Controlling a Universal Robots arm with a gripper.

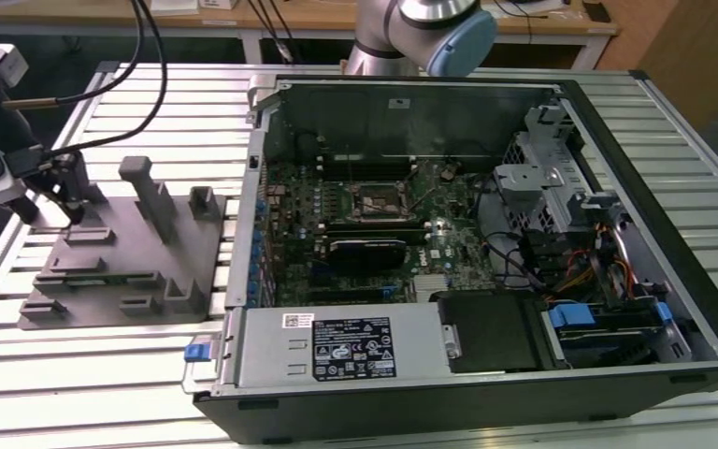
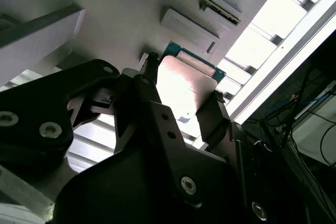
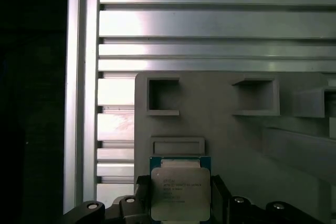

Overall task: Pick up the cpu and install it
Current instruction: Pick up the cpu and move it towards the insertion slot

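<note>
You are at the pick-up: your jaws pinch the cpu [image 3: 180, 192] by its edges at the fixture [image 3: 236, 145]; the socket [image 1: 376, 198] lies well apart, so the hold needs to be firm and square.

Exterior view overlooks the whole table [image 1: 85, 374]; both wrist views look closely at the fixture [image 3: 236, 145].

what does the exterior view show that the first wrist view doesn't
Exterior view's own: the open computer case, its motherboard with the dark socket, and the arm behind the case. First wrist view's own: the cpu close up, silvery top towards the camera, gripped at its sides by the end effector. Shared: the grey fixture with its recesses, and the slatted metal table under it.
</note>
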